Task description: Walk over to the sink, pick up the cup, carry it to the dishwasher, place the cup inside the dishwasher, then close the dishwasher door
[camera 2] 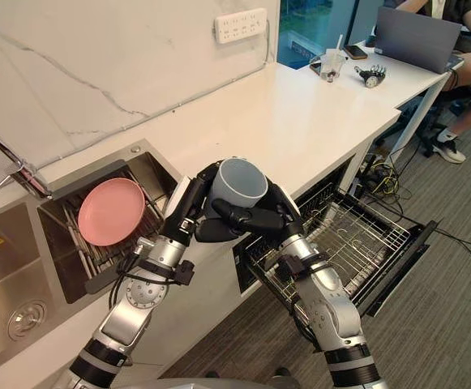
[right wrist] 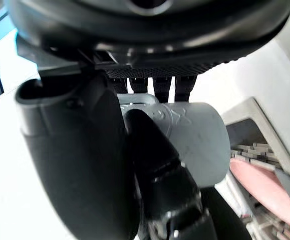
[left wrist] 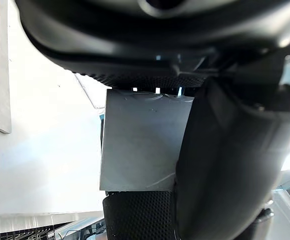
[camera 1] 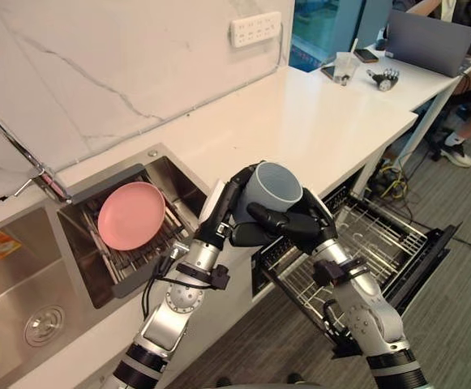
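A grey-blue cup (camera 1: 273,190) is held upright, mouth up, just above the white counter's front edge. My left hand (camera 1: 225,204) wraps it from the left, and in the left wrist view its fingers press on the cup's wall (left wrist: 145,145). My right hand (camera 1: 293,224) curls round it from the right and below, and the right wrist view has the cup (right wrist: 200,136) against that hand's thumb. The dishwasher (camera 1: 430,258) stands open to the right below the counter, with its wire rack (camera 1: 377,243) pulled out and bare.
A pink plate (camera 1: 131,215) leans in the drain rack beside the steel sink (camera 1: 24,279), under the faucet (camera 1: 12,142). The white counter (camera 1: 300,113) runs back to a table with a laptop (camera 1: 428,39), a small cup (camera 1: 346,66) and a seated person (camera 1: 470,73).
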